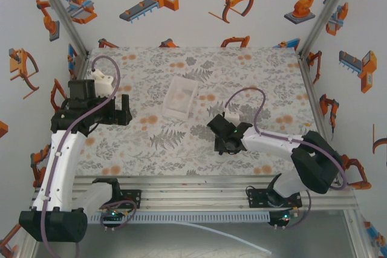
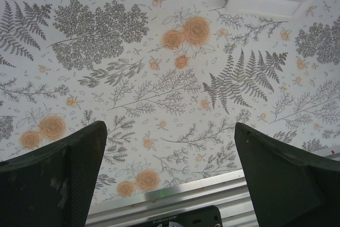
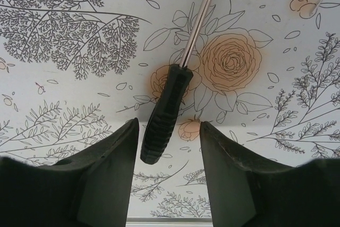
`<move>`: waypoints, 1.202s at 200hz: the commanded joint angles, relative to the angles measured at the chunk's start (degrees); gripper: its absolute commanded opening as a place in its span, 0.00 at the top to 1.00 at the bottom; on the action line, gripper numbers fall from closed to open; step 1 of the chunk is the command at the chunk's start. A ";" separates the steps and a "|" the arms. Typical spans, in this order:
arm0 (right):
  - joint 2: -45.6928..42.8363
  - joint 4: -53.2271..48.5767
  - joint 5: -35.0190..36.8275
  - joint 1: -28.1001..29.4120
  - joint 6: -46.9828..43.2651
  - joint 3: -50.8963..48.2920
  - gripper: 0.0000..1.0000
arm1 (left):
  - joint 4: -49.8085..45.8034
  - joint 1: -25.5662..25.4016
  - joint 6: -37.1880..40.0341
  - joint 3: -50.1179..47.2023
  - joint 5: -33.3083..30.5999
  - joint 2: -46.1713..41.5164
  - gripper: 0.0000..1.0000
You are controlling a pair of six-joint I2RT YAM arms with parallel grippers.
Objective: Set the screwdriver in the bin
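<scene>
Right wrist view puts the screwdriver (image 3: 172,86) flat on the floral table cover (image 3: 64,94). Its ribbed black handle (image 3: 162,118) points back toward the camera and its thin shaft (image 3: 199,22) runs away from us. The right gripper (image 3: 170,126) straddles the butt half of that handle. Its fingers (image 3: 109,168) stand apart, with a strip of cloth showing on each side, so nothing is clamped yet.

From the top external view, this gripper sits to the right of the bin (image 1: 181,96) and nearer the arm bases, apart from it. The left gripper (image 1: 124,110) hangs on the bin's left side, its jaws spread wide and empty.

We judge the step in hand to be the grasp. The handle lies a little askew between the fingers and closer to the one on the left of the wrist view. We would therefore centre on it and reach a bit farther up the ribbed part before closing, so the tool does not swivel or squirt out.

After that, we would lift until the shaft tip clears the bin's rim and carry the tool toward the bin. We would turn the wrist so the screwdriver lines up with the bin's long side. The clear tray looks light, so we would let go low and avoid nudging its wall.
</scene>
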 commanded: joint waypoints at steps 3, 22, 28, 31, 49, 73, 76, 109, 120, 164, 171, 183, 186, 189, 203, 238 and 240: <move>0.82 -0.85 2.25 0.28 1.14 0.94 0.54 | -0.13 -0.28 -0.37 -0.42 1.51 -1.24 0.03; 1.37 -0.87 1.95 0.31 1.02 0.94 0.58 | -0.13 -0.33 -0.35 -0.54 1.68 -1.36 0.03; 1.52 -1.02 1.88 0.30 0.99 0.99 0.59 | -0.13 -0.35 -0.43 -0.51 1.69 -1.33 0.03; 1.60 -1.10 1.86 0.27 0.92 0.99 0.59 | -0.09 -0.36 -0.49 -0.55 1.61 -1.38 0.03; 1.54 -1.24 1.86 0.31 1.03 0.66 0.59 | 0.22 -0.32 -0.41 -0.61 0.87 -1.55 0.03; 0.75 -0.79 1.95 0.27 1.19 -0.13 0.62 | 0.22 -0.37 -0.35 -0.45 1.54 -1.88 0.03; 0.62 -0.69 1.95 0.28 1.18 -0.23 0.62 | 0.22 -0.32 -0.40 -0.45 1.79 -1.94 0.03; 0.06 -0.54 2.12 0.26 1.04 -0.77 0.69 | -0.14 -0.41 -0.33 -0.33 3.43 -1.99 0.03; -0.21 -0.34 2.12 0.31 1.09 -0.91 0.72 | -0.30 -0.44 -0.04 -0.54 4.33 -1.89 0.03; -3.37 0.68 2.58 0.28 0.63 -2.27 0.77 | -2.06 -0.85 1.02 -1.13 9.70 -1.46 0.03; -4.09 0.82 2.58 0.29 0.25 -2.48 0.77 | -2.07 -0.96 1.12 -1.25 10.21 -1.47 0.03; -5.52 0.80 2.71 0.31 -0.33 -2.66 0.77 | -2.24 -1.07 1.33 -1.56 10.86 -1.63 0.03; -5.80 0.57 2.81 0.30 -0.42 -2.59 0.77 | -2.23 -1.15 1.46 -1.57 10.96 -1.62 0.03; -6.14 0.36 3.01 0.30 -0.53 -2.55 0.77 | -2.19 -1.20 1.44 -1.68 11.10 -1.71 0.03; -7.57 -0.61 3.53 0.31 -1.27 -2.12 0.77 | -2.24 -1.37 1.77 -1.96 11.36 -1.89 0.03; -9.95 -3.88 4.37 0.28 -3.71 0.70 0.78 | -2.24 -1.86 2.24 -2.75 11.24 -2.06 0.03; -10.11 -4.09 4.40 0.31 -3.83 0.89 0.78 | -2.24 -1.90 2.28 -2.84 11.20 -2.08 0.03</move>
